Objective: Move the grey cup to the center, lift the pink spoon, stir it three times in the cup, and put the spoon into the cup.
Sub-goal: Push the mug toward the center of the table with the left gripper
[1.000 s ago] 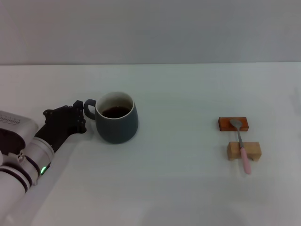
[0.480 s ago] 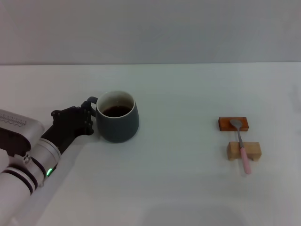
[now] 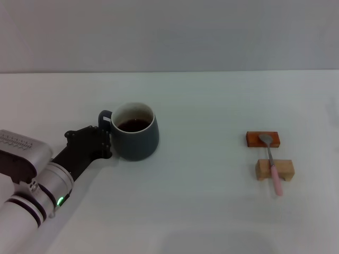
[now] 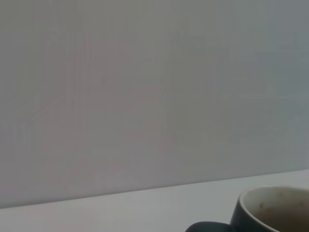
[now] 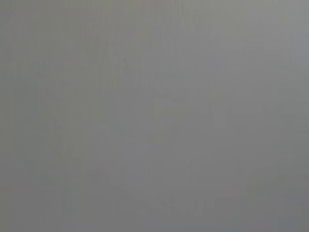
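The grey cup [image 3: 135, 138], with dark liquid in it, stands on the white table left of the middle. Its loop handle [image 3: 104, 117] points left. My left gripper [image 3: 107, 143] is at the handle side of the cup and is shut and presses against the handle. The cup's rim also shows in the left wrist view [image 4: 273, 210]. The pink spoon [image 3: 273, 168] lies at the right across two small blocks, its silver bowl on the far one and its pink handle toward me. My right gripper is out of view; the right wrist view shows only plain grey.
A red-brown block [image 3: 253, 139] and a light wooden block [image 3: 286, 168] carry the spoon. The white table [image 3: 201, 201] runs back to a grey wall.
My left gripper has moved to the right and toward me, and the grey cup only a little to the right. The spoon and blocks have not moved.
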Controlling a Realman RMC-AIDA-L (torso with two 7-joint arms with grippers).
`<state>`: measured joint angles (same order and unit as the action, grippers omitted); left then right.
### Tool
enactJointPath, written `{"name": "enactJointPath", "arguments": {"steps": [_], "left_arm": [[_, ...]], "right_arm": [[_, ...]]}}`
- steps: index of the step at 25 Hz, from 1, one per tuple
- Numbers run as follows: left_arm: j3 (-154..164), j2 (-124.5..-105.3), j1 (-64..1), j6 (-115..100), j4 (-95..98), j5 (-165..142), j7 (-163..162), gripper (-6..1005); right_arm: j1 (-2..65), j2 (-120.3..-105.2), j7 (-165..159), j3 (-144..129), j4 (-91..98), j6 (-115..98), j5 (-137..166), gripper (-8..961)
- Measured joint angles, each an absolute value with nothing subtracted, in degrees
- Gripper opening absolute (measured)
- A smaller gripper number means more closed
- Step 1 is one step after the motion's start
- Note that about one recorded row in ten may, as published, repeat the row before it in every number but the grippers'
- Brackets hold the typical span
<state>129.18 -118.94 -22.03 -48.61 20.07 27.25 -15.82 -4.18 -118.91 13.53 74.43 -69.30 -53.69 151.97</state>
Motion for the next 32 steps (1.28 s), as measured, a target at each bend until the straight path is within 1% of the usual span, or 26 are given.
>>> {"name": "enactJointPath", "arguments": {"steps": [10,19,32], "left_arm": [[132.0,-118.82,-20.4,-51.1,21.5,27.3,-15.8,-2],[134.7,-118.79,-17.7,-51.5,25.2,27.2,-16.3,-2],[132.4,-118.48,-15.3,-51.8,24.4,27.8,-16.9,-2]], "right_arm": [[-4.4,-118.82,13.5,74.0,-69.3,-53.7,152.3,762],[-4.2,-118.82,13.5,74.0,-69.4,-53.7,152.4,761],[-4.4,-118.82,13.5,73.6,-69.3,-53.7,152.4,762]]}}
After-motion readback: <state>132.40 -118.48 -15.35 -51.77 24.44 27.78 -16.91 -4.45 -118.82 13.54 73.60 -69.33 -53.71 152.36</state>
